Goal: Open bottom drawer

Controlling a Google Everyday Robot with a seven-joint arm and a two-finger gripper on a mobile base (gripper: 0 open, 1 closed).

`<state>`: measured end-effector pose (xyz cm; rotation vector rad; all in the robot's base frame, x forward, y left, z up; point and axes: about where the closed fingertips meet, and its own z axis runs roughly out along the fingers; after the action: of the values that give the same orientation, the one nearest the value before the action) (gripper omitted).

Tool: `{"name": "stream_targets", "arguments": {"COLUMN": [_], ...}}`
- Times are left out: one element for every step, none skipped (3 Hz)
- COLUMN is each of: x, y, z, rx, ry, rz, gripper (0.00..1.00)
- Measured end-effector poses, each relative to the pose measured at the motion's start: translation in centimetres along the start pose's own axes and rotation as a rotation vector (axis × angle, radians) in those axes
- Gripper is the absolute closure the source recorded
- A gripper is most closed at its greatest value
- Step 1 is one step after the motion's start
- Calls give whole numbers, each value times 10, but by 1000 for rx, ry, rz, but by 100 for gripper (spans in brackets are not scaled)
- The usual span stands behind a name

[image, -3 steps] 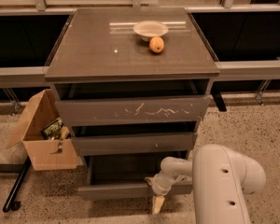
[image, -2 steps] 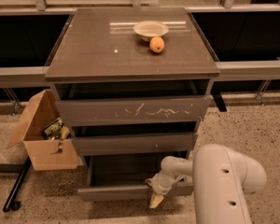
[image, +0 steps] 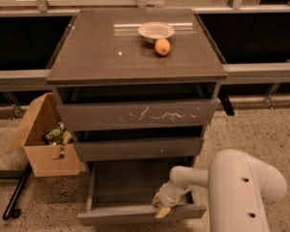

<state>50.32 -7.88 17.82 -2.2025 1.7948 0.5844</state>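
The bottom drawer (image: 135, 215) of the dark grey-brown cabinet stands pulled out, showing its shallow grey interior. Its plain front sits lowest in the camera view. My gripper (image: 160, 206) rests on the drawer's front edge, right of centre, with its pale fingers hooked over the rim. The white arm (image: 239, 192) reaches in from the lower right.
Above are the middle drawer (image: 137, 149) and the scratched top drawer (image: 135, 115), both slightly out. A bowl (image: 156, 31) and an orange (image: 162, 47) sit on the cabinet top. An open cardboard box (image: 43, 139) stands on the floor at the left.
The bottom drawer has slid a little further out toward the camera, with my gripper moving along on its front edge.
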Motion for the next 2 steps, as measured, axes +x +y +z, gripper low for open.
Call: {"name": "stream_targets", "arguments": {"x": [-1, -7], "y": [2, 11], "z": [1, 5], "rx": [0, 1], "ry": [0, -24], "rz": [0, 4], "gripper": [100, 100]}}
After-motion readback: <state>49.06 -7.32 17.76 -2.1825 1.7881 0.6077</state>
